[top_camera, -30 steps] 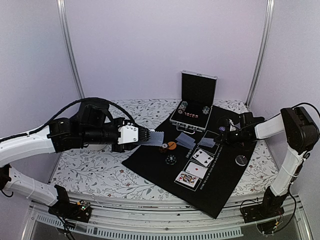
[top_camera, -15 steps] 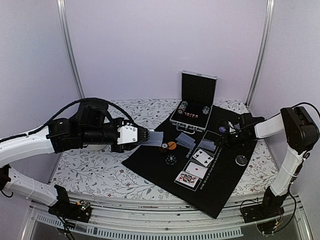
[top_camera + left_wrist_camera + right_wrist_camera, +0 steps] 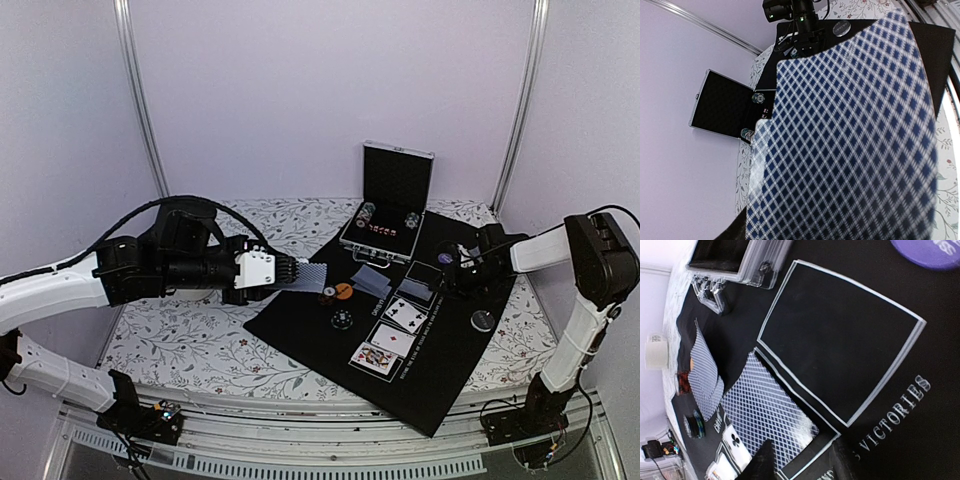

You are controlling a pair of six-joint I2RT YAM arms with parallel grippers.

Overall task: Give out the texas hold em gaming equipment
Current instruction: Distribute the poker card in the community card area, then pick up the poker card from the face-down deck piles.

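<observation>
My left gripper [image 3: 285, 272] is shut on a stack of playing cards [image 3: 308, 276] with blue-checked backs, held above the table left of the black mat [image 3: 300, 320]. The card backs [image 3: 850, 140] fill the left wrist view and hide the fingers. My right gripper [image 3: 452, 277] is open just above the mat; its dark fingertips [image 3: 762, 460] straddle the corner of a face-down card [image 3: 765, 415]. Three face-up cards [image 3: 392, 338] lie in a row. An orange disc [image 3: 342, 291], a striped chip [image 3: 341, 319], a black disc [image 3: 484, 320] and a purple disc [image 3: 930, 247] lie on the mat.
An open metal case [image 3: 385, 225] with chips stands at the mat's far edge, also in the right wrist view [image 3: 740, 260]. A white-outlined card box [image 3: 840, 340] on the mat holds nothing. More face-down cards [image 3: 372, 280] lie near the orange disc. The flowered table [image 3: 180, 340] extends left.
My right gripper has shifted very slightly over the mat. The left arm and its cards have not visibly moved.
</observation>
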